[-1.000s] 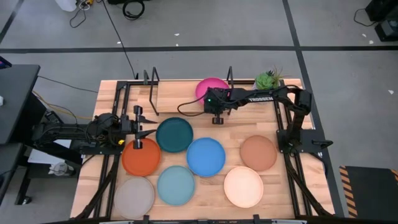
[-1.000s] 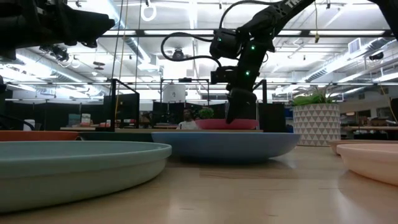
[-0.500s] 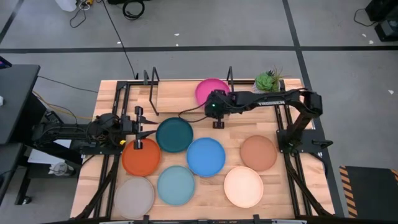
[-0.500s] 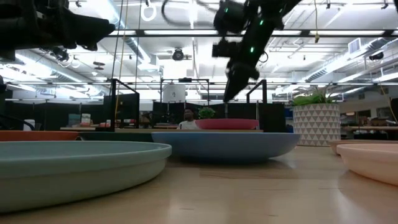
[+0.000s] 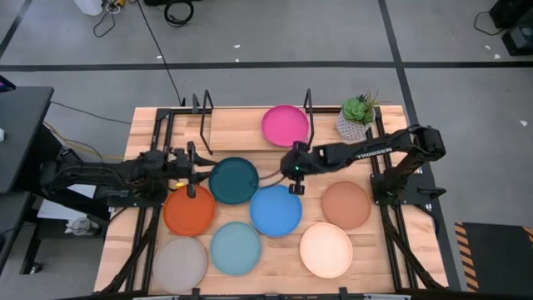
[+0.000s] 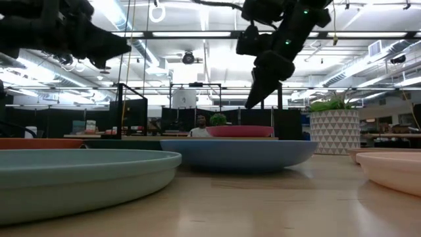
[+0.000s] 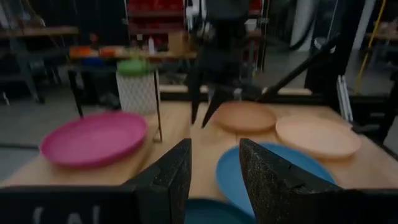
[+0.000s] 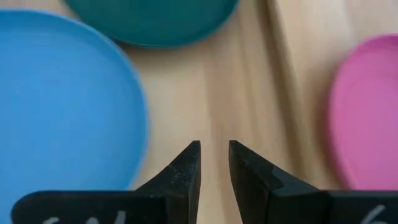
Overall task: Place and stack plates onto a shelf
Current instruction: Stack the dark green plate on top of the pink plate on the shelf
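Note:
The magenta plate [image 5: 285, 125] lies flat on the right half of the shelf [image 5: 237, 131], a light-wood board with black wire uprights. The other plates lie flat on the table: dark teal [image 5: 233, 179], orange [image 5: 188, 210], blue [image 5: 276, 209], light teal [image 5: 236, 247], grey [image 5: 179, 264], cream [image 5: 326, 249], brown [image 5: 346, 204]. My right gripper [image 5: 296, 177] hangs above the table between the shelf and the blue plate, pointing down, narrowly open and empty [image 8: 214, 152]. My left gripper [image 5: 193, 165] is open and empty [image 7: 214, 162] beside the dark teal plate's left edge.
A small potted green plant [image 5: 358, 112] stands at the far right, beside the shelf. The shelf's left half [image 5: 225, 129] is bare wood. Black arm frames run along the table's left and right sides.
My right gripper has let go of the magenta plate's near edge, risen and drawn back toward the table's near edge, over the gap in front of the shelf. The magenta plate stays flat on the shelf. My left gripper has shifted a little toward the dark teal plate.

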Robot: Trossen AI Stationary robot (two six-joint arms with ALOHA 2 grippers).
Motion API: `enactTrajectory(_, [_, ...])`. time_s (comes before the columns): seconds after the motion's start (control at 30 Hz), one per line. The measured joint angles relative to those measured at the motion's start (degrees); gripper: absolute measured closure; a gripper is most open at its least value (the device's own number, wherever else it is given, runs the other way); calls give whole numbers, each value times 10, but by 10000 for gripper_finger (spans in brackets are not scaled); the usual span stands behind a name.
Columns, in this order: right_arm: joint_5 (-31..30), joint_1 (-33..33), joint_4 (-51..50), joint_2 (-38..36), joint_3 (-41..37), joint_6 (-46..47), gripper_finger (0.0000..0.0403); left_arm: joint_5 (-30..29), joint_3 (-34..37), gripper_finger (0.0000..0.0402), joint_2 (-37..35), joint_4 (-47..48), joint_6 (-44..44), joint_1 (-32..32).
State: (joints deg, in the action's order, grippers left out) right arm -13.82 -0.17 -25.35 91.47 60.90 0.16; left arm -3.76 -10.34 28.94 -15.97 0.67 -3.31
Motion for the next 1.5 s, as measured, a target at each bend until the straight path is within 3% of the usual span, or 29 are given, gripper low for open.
enactTrajectory(0.2, [-20,41,-10,-17,-29,38,315,-1,-44,260,73,42,45,0])
enactTrajectory(0.47, [-75,90,-17,-68,-78,89,315,-1,-122,260,183,169,48,38])
enactTrajectory(0.73, [-105,126,81,-111,-171,117,315,0,-190,260,303,249,47,112])
enactTrajectory(0.9, [-104,145,138,-120,-203,119,315,-1,-206,260,378,254,49,133])
enactTrajectory(1.23, [-114,191,156,-120,-206,118,315,-3,-240,260,498,244,62,155])
enactTrajectory(1.5, [-168,231,157,-120,-205,117,315,-68,-242,260,553,233,42,171])
